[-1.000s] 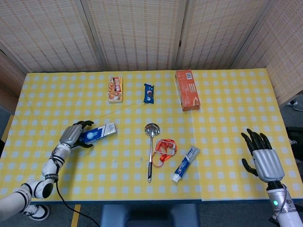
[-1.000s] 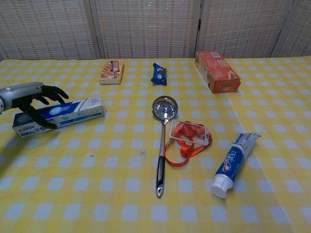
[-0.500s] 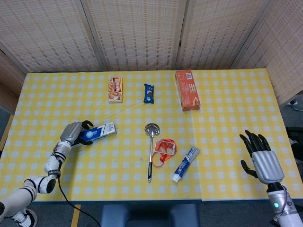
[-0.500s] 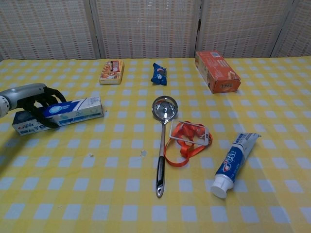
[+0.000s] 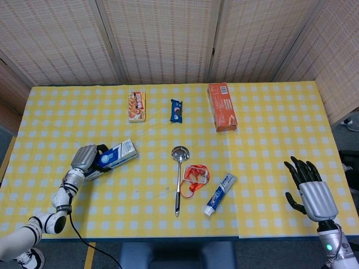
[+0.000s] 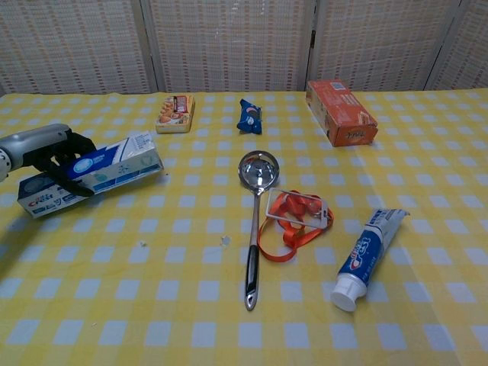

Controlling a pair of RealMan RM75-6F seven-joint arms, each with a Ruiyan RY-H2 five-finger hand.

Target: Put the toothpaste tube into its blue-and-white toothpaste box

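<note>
My left hand grips the blue-and-white toothpaste box near its left end, at the table's left side. The box is tilted, its right end raised off the cloth. The toothpaste tube lies flat right of centre near the front edge, cap toward me. Far to the right, over the table near its right edge, my right hand hangs with fingers spread and nothing in it; the chest view does not show it.
A steel ladle and an orange ribbon tag lie between box and tube. At the back stand a snack pack, a blue wrapper and an orange carton.
My left hand closed its fingers around the box, so the box's right end has risen and tilted. My right hand barely moved.
</note>
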